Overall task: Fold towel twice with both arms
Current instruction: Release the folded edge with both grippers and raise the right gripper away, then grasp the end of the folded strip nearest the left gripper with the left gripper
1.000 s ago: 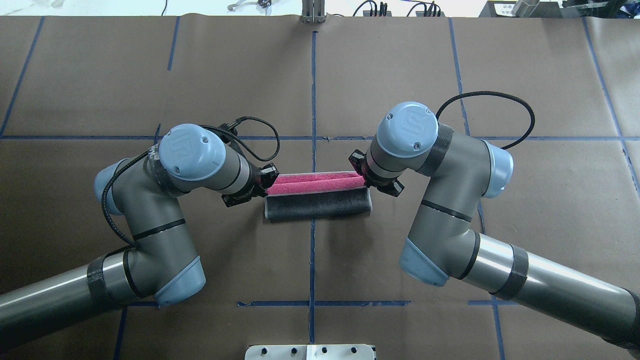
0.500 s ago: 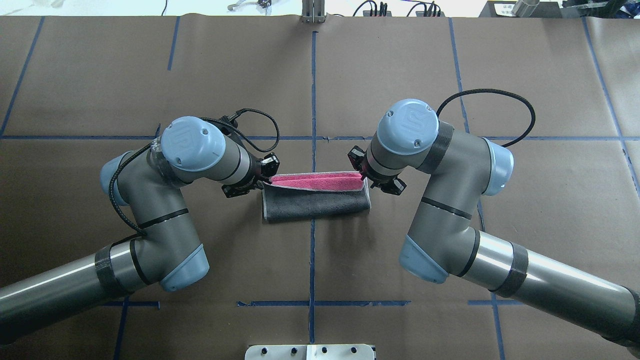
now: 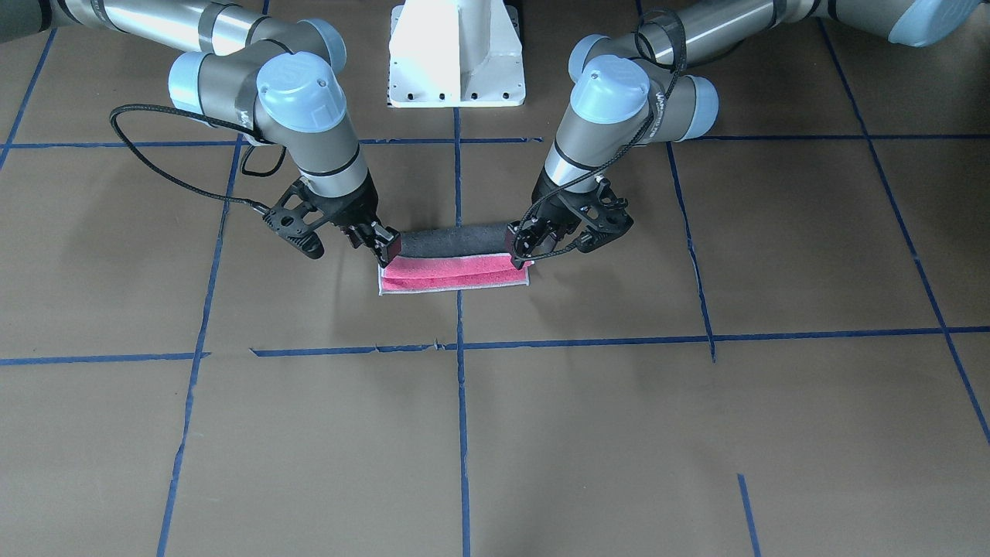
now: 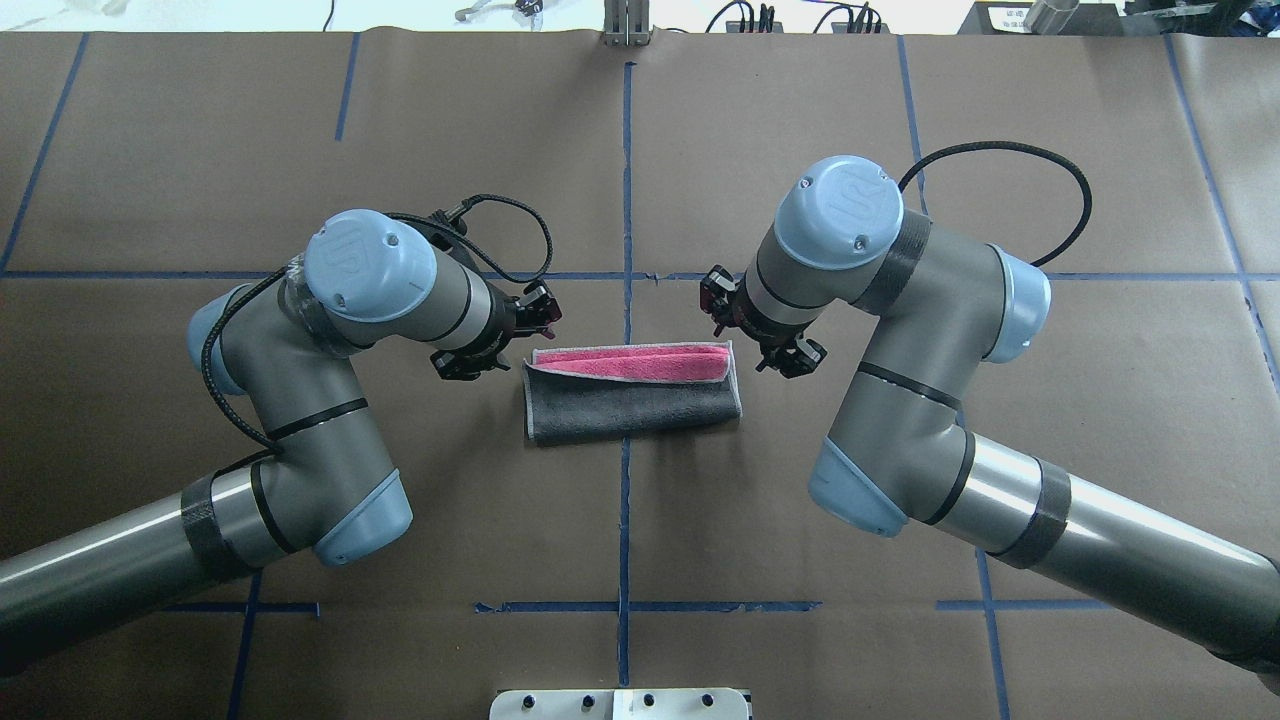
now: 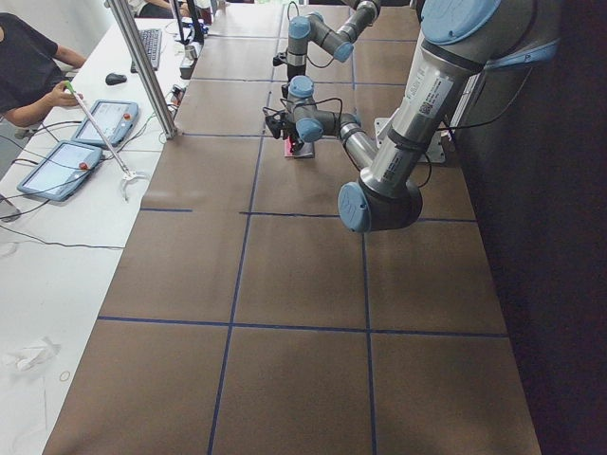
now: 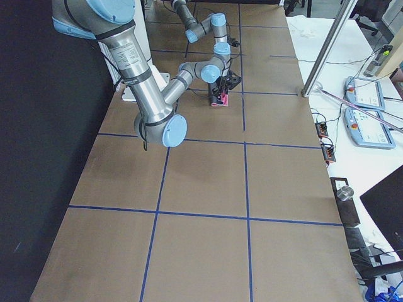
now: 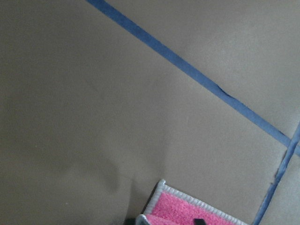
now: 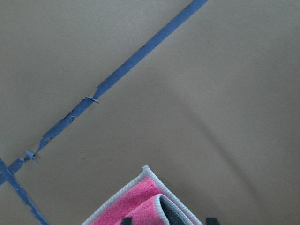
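The towel (image 4: 630, 400) lies folded in the middle of the table, grey face up, with a pink strip and pale border along its far edge (image 3: 452, 272). My left gripper (image 4: 527, 342) is at the towel's far left corner and my right gripper (image 4: 737, 340) at its far right corner. Both are low over the table. In the front view the left gripper (image 3: 521, 249) and right gripper (image 3: 387, 247) stand at the towel's ends. Each wrist view shows a pink corner (image 7: 187, 211) (image 8: 136, 201) between spread black fingertips. Both grippers look open and empty.
Brown paper with blue tape lines (image 4: 627, 200) covers the table. The white pedestal base (image 3: 456, 54) stands at the robot's side. An operator (image 5: 28, 66), tablets and a metal post (image 5: 142, 66) are beyond the far edge.
The raised pink layer has been laid down flat on the towel. Both grippers have let go and both arms have shifted away from the robot.
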Robot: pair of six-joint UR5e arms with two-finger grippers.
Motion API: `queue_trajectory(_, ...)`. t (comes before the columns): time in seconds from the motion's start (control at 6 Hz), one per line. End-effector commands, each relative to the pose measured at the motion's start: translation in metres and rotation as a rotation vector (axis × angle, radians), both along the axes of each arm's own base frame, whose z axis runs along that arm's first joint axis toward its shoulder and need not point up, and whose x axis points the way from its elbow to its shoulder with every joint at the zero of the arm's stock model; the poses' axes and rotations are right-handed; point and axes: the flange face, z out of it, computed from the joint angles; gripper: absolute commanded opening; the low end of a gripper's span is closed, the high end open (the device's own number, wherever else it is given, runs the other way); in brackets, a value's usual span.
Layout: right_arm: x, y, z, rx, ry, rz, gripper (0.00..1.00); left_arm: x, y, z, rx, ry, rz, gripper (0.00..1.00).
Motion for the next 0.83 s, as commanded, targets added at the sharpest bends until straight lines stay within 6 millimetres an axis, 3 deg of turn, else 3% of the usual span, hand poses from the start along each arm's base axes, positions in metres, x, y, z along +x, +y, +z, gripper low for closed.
queue_trajectory(0.0, 0.05, -0.028, -0.009, -0.04, -0.071, -0.022, 0.67, 0.011, 0.02, 0.001, -0.033, 0.005, 0.054, 0.65)
queue_trajectory(0.17, 0.053, -0.028, 0.002, -0.039, -0.064, -0.043, 0.68, 0.018, 0.028, 0.004, -0.143, 0.019, 0.001, 0.65)
queue_trajectory(0.5, 0.056, -0.03, 0.002, -0.04, -0.066, -0.04, 0.69, 0.031, 0.047, 0.022, -0.167, -0.006, 0.016, 0.65)
queue_trajectory(0.67, 0.056, -0.029, 0.0, -0.04, -0.068, -0.04, 0.7, 0.032, 0.048, 0.021, -0.173, -0.005, 0.016, 0.66)
